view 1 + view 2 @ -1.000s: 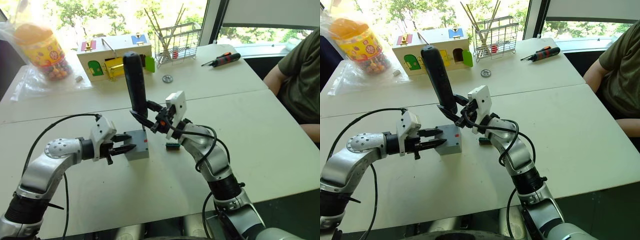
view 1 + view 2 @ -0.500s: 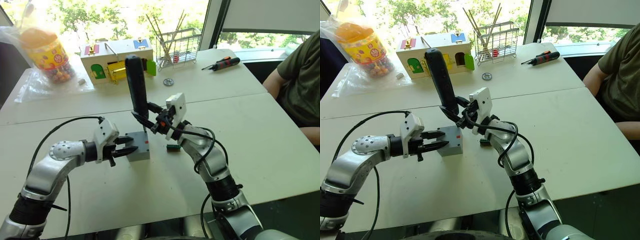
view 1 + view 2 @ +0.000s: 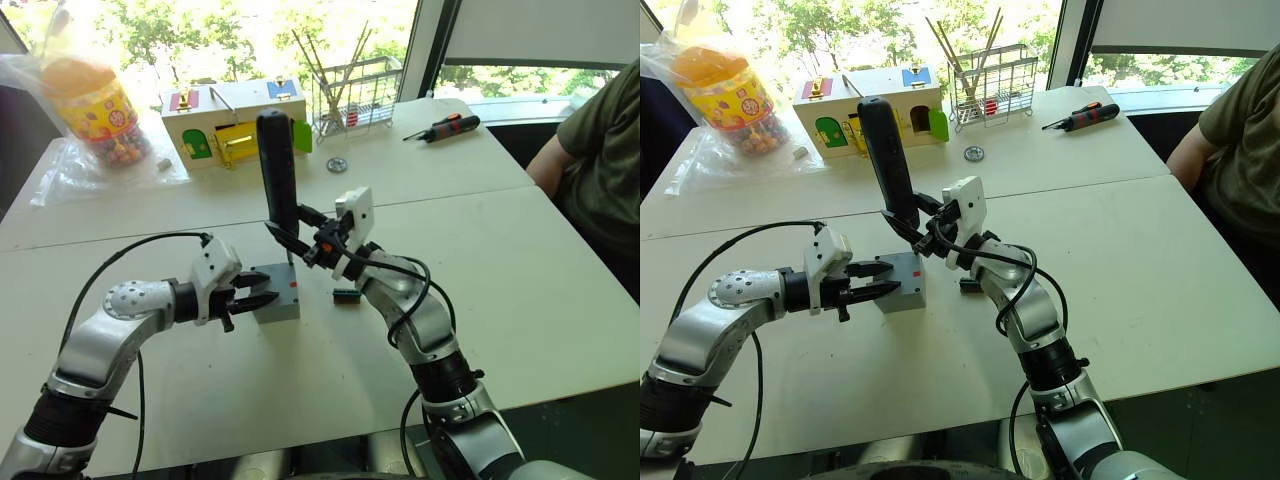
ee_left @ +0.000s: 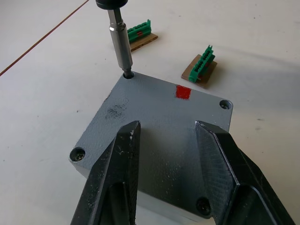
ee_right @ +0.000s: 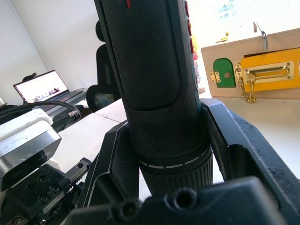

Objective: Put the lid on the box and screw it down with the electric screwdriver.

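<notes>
Lid (image 4: 154, 136) sits on the box (image 3: 277, 296) mid-counter, and the electric screwdriver (image 3: 278, 180), clamped in the right claw (image 3: 296, 236), has straightened onto a corner screw hole while the left claw (image 3: 258, 293) stays parted against the box, so screwing is underway.

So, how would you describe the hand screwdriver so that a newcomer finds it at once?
Start at the white table and go to its far corner on the robot's right, by the window. The hand screwdriver lies flat there, past the wire rack. It is small, with a red-and-black handle, unlike the thick black electric screwdriver held upright in the right pincer.
</notes>
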{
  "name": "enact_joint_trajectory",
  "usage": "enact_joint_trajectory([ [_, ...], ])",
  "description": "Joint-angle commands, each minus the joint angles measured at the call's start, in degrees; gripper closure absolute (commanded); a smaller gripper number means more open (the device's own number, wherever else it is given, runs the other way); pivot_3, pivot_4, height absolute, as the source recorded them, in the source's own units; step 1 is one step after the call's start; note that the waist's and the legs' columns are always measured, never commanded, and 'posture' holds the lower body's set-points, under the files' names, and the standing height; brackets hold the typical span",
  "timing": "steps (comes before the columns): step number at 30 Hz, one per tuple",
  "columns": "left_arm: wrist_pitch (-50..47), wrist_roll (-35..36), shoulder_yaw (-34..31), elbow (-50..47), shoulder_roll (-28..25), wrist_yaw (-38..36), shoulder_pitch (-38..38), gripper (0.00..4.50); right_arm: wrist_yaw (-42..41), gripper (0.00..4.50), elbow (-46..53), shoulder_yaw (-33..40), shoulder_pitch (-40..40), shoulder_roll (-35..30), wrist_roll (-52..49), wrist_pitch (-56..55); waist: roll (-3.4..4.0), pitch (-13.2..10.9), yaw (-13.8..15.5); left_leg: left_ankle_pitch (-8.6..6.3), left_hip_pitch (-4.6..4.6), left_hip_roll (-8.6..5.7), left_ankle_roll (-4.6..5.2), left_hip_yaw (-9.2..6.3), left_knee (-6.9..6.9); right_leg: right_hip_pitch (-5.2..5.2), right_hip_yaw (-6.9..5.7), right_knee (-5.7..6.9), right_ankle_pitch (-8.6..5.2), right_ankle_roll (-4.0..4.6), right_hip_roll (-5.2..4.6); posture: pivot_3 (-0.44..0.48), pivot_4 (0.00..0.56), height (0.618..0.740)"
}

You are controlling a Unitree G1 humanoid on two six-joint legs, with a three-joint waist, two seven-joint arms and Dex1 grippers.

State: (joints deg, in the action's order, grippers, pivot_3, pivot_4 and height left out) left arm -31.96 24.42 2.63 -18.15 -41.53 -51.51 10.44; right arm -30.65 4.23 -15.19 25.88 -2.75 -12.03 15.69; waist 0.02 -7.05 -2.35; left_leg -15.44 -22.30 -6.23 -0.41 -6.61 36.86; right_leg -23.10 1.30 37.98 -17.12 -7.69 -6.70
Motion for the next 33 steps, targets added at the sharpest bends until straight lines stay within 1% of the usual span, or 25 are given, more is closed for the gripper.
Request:
enact_joint_trajectory([
  [1,-0.19,-0.61,0.78,0.69,-0.25,-0.59,-0.09,2.67,-0.70,2.75,-4.74,-2.33,-3.31,-0.54,1.17,2.44,0.02,0.04,0.00,0.00,0.00,0.00,0.00,0.00,0.00,0.00,0.00,0.00,0.00,0.00,0.00,0.000,0.150,0.740],
  [24,0.44,-1.16,1.38,0.89,0.05,-0.86,-0.26,2.67,0.24,2.75,-6.47,-2.65,-5.50,0.00,1.56,1.96,0.02,0.09,0.00,-0.08,0.11,0.02,0.10,0.00,-0.07,0.08,0.02,-0.06,-0.01,0.01,0.00,0.000,0.150,0.740],
  [27,0.38,-1.17,1.41,0.77,0.03,-0.83,-0.39,2.67,0.30,2.75,-6.79,-2.91,-5.91,0.05,1.75,1.74,0.02,0.08,0.02,-0.16,0.31,0.02,0.23,0.00,-0.19,0.30,0.01,-0.23,-0.01,0.00,0.01,0.000,0.150,0.740],
  [29,0.25,-1.10,1.40,0.64,0.01,-0.80,-0.37,2.67,0.34,2.75,-7.10,-3.21,-6.21,0.26,1.92,1.35,0.03,0.17,0.09,-0.18,0.94,0.03,0.27,0.02,-0.75,0.89,0.02,-0.80,-0.01,0.00,0.00,0.000,0.150,0.740],
  [33,0.19,-1.09,1.39,0.68,-0.13,-0.78,-0.21,2.67,0.60,2.75,-7.13,-3.70,-6.40,1.16,1.99,1.37,0.09,0.19,-0.12,-0.20,1.00,0.12,0.29,0.01,-0.89,0.86,0.02,-0.81,-0.03,0.00,0.08,0.000,0.150,0.740],
])
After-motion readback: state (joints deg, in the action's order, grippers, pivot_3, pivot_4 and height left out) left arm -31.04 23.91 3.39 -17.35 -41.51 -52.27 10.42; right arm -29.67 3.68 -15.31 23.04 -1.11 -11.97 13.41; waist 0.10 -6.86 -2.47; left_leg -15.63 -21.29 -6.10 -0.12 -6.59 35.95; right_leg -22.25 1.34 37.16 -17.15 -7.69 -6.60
